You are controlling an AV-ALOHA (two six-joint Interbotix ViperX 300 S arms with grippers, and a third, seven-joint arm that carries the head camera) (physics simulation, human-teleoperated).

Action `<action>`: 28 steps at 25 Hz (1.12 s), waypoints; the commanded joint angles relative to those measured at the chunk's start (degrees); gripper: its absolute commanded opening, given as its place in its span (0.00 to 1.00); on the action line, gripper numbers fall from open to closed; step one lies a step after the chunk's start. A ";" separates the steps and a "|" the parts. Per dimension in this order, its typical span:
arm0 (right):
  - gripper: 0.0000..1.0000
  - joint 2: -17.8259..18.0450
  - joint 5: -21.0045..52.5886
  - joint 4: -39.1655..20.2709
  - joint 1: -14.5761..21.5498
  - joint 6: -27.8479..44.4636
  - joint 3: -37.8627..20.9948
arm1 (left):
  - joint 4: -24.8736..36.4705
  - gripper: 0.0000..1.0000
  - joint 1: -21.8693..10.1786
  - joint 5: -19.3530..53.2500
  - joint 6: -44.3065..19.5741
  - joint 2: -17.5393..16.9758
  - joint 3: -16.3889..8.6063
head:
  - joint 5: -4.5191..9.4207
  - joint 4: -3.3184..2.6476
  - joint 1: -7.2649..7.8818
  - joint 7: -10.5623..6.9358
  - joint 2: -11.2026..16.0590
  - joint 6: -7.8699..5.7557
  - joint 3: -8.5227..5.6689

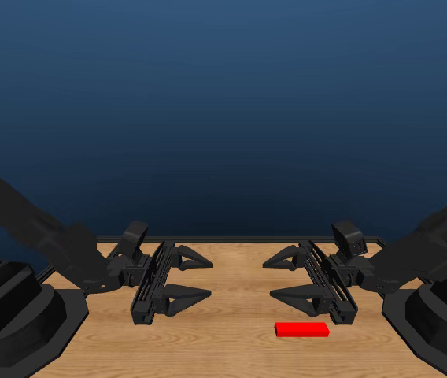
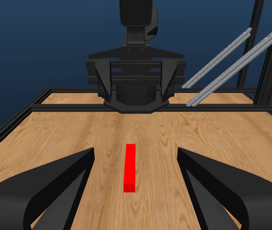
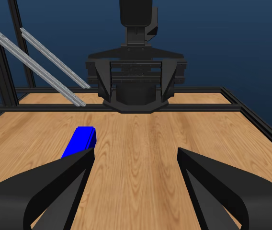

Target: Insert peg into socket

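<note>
Item: red peg (image 1: pixel 302 329). Lies flat on the wooden table (image 1: pixel 231 339), in front of and just below the right gripper (image 1: pixel 280 277) as seen from the head camera; touching nothing. In that view its long axis runs along the line between the two arms. The left wrist camera agrees: the peg (image 2: pixel 130 167) stretches straight away from that camera, one square end facing it, the other aimed at the right arm's base. The right arm looks clearly the nearer one.

Item: blue socket (image 3: pixel 80 141). Seen only by the right wrist camera, flat on the table; the jaw in front hides part of it. Its long axis runs roughly away from that camera, slightly slanted. Hollow end not discernible. It cannot be seen from the head camera.

Item: left gripper (image 1: pixel 194 278). Jaws spread wide, holding nothing, raised off the table.

Item: right gripper. Jaws likewise spread, holding nothing, not touching the peg.

Status: neither piece picked up yet.
</note>
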 commanded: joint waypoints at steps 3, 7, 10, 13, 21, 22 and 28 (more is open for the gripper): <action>1.00 -3.78 12.32 6.44 3.12 2.68 -1.84 | 0.05 1.00 -1.89 -10.82 -6.78 -0.74 1.10 | 13.05 1.08 0.48 0.32 -0.60 4.52 -4.46; 1.00 -8.25 20.02 8.15 5.11 -1.67 -4.34 | -1.34 1.00 -4.55 -7.07 -5.05 -4.09 0.15 | 13.48 0.73 -0.77 1.22 -2.92 4.46 -5.56; 1.00 -11.43 23.67 8.70 6.36 -4.51 -6.28 | -3.33 1.00 -6.82 -0.77 -2.10 -6.61 -2.17 | 14.01 0.41 -1.74 2.15 -5.16 4.39 -5.78; 1.00 -13.41 27.91 9.46 8.26 -6.34 -7.09 | -9.03 1.00 -8.58 7.08 -2.36 -7.37 -3.40 | 14.50 0.19 -2.17 2.74 -6.37 4.00 -5.56; 1.00 -12.02 32.58 11.20 8.74 -5.94 -8.36 | -21.73 1.00 -16.23 32.24 0.46 -12.96 -5.23 | 16.63 0.79 -0.28 6.76 -5.77 2.97 -4.28; 1.00 -11.37 32.61 11.14 8.70 -5.72 -9.13 | -21.67 1.00 -18.09 36.05 0.03 -12.26 -4.17 | 16.91 1.03 0.28 7.40 -5.44 3.08 -4.11; 1.00 -6.66 34.03 10.30 9.24 -4.66 -12.92 | -13.73 1.00 -22.33 60.39 -12.92 -14.72 -10.66 | 17.85 2.36 3.54 9.34 -4.35 3.79 -3.25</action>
